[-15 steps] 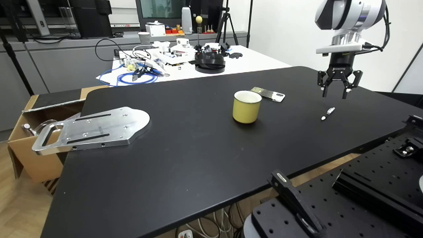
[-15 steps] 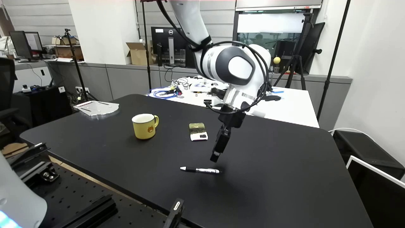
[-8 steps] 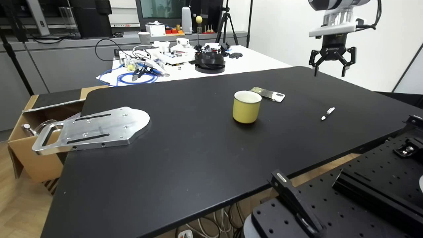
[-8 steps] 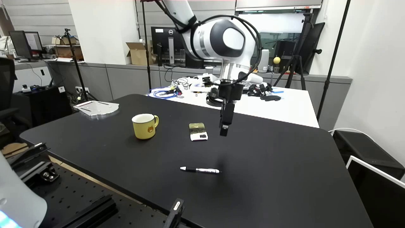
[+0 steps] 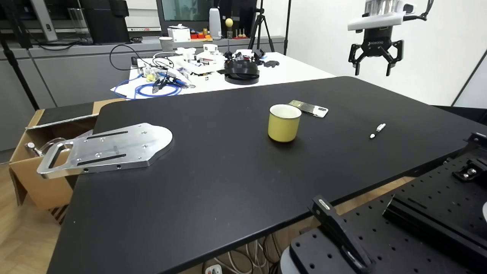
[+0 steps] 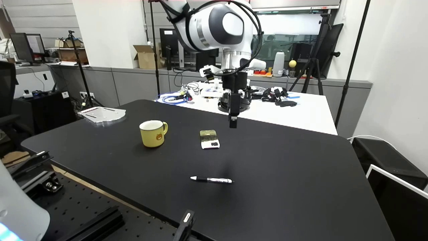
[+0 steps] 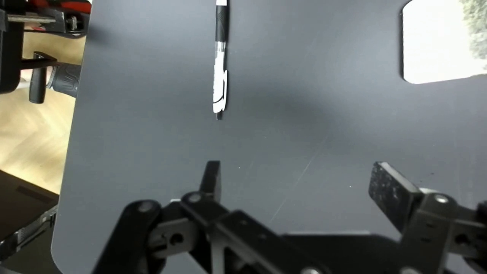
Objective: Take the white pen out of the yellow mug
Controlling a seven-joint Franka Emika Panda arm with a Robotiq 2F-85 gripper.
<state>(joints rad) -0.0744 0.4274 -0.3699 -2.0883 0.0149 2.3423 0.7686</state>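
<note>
The white pen, with a black grip section, lies flat on the black table, outside the mug, in both exterior views (image 5: 378, 130) (image 6: 219, 180) and at the top of the wrist view (image 7: 219, 82). The yellow mug (image 5: 283, 126) stands upright; its handle and a small bear print show in an exterior view (image 6: 152, 135). Nothing sticks out above its rim; its bottom inside is hidden. The mug is out of the wrist view. My gripper (image 5: 373, 71) is open and empty, its fingers wide apart in the wrist view (image 7: 298, 182). It hangs well above the table, beyond the pen, apart from everything.
A flat phone-like object (image 5: 309, 108) lies near the mug and at the wrist view's upper right (image 7: 433, 42). A silver metal plate with a handle (image 5: 114, 148) lies at the table's far end. A cluttered white table (image 6: 277, 117) stands behind.
My gripper has risen from low near the pen and moved back towards the white table, turning from tilted to pointing nearly straight down. It stays open. The pen and mug have not moved.
</note>
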